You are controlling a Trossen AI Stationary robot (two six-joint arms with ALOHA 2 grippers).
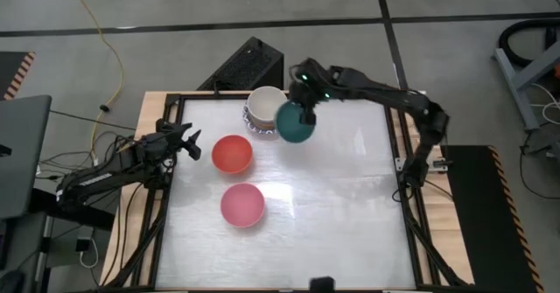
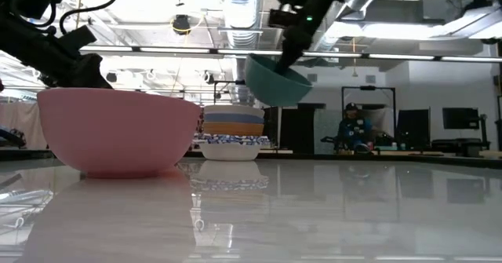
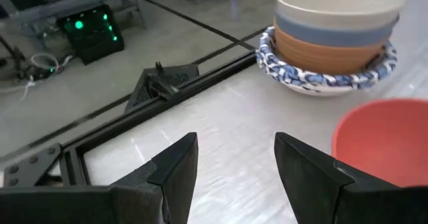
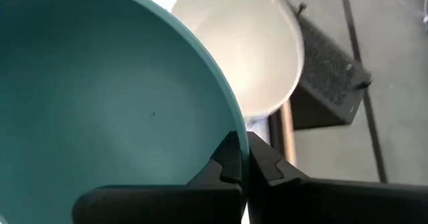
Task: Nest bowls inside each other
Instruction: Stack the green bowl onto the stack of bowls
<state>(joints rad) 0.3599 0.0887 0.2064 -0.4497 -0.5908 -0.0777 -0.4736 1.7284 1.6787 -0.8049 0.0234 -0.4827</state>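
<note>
- In the right wrist view the round teal-green bowl (image 4: pixel 114 97) fills most of the picture and runs off its edges, so only part of its rim and smooth inside can be seen
- The stack of nested bowls (image 1: pixel 262 109) is partly covered from above by the teal-green bowl; how many bowls it holds cannot be counted from that view
- From the left wrist view the stack shows a cream bowl (image 3: pixel 338 10) on top, a blue one under it, then an orange one, all sitting in a white bowl with a blue-patterned rim (image 3: pixel 321 77)
- The right claw (image 4: pixel 242 162) is clenched on the rim of the teal-green bowl, holding it tilted in the air just beside and above the stack, near the far edge of the glossy white bench (image 1: pixel 350 205)
- The plain red bowl (image 1: pixel 232 154) stands upright on the bench, with the plain pink bowl (image 1: pixel 241 205) nearer the front, the two apart
- The left claw (image 3: pixel 234 167) hangs released, fingers spread, at the bench's left edge beside the red bowl
- In the low view the pink bowl hides the red one
</note>
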